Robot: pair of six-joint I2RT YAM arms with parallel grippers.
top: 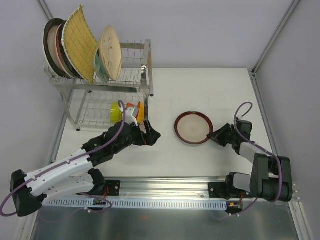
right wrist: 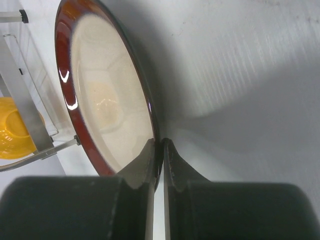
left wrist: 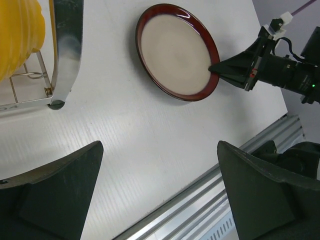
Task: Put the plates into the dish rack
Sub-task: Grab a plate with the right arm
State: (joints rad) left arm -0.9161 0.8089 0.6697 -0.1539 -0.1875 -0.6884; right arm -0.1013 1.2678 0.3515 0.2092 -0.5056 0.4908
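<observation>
light: bright, even, diffuse across the white surface (top: pixel 200 90) | shadows: soft grey band right of the red-rimmed round cream plate (right wrist: pixel 107 100), right wrist view | glare: white streaks on its glossy rim, upper left; sheen on a leg of the shiny silver wire dish rack (left wrist: pixel 67 45) | blur: black left fingers (left wrist: pixel 55 195) and black right fingers (right wrist: pixel 135 200) soft along lower edges

Black-and-white arms (top: pixel 65 167), purple cables (top: pixel 243 104), black fingers (left wrist: pixel 55 190)
</observation>
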